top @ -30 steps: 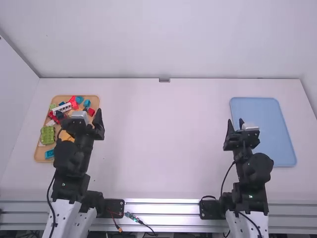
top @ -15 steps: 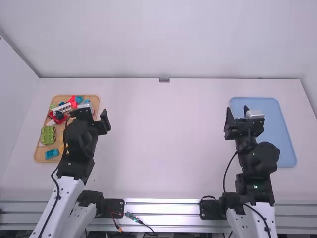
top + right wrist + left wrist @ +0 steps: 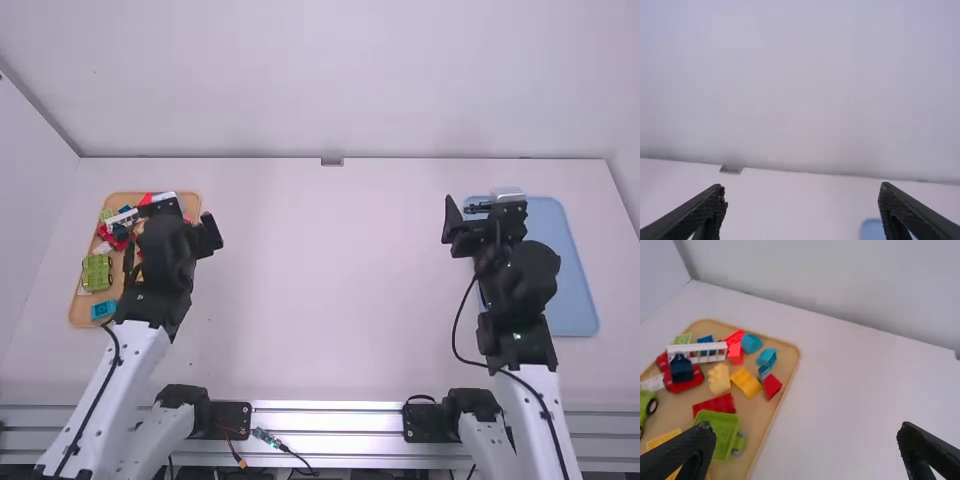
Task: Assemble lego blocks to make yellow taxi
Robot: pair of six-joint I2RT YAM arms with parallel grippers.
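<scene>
— Item one, the tool?
— Left gripper (image 3: 182, 214): open, fingers spread wide, at the wooden tray's inner edge in the high view.
— Item two?
— Right gripper (image 3: 468, 212): likewise open, fingers well apart, at the blue tray's inner side in the high view.
— Next outward, the task's stock?
— Lego pieces, loose assortment, lying in the wooden tray (image 3: 756, 415) on the left arm's side. Yellow brick (image 3: 746, 382), one, near a pale yellow piece (image 3: 719, 378). Further yellow piece (image 3: 664, 439), one, near the green scoop-shaped piece (image 3: 717, 422).
— Other colours?
— Flat red piece (image 3: 715, 405), between the scoop-shaped piece and the pale yellow one. White railing-like piece (image 3: 697, 352), long. Dark blue brick (image 3: 681, 371), against a red piece (image 3: 690, 385). Green wheeled piece (image 3: 646, 402), black wheels.
— Remaining fixtures?
— White table (image 3: 330, 300), one, bearing both trays. Blue tray (image 3: 570, 270), one, on the right arm's side, partly hidden by that arm. Pale wall (image 3: 330, 90), one, beyond the table's far edge.
</scene>
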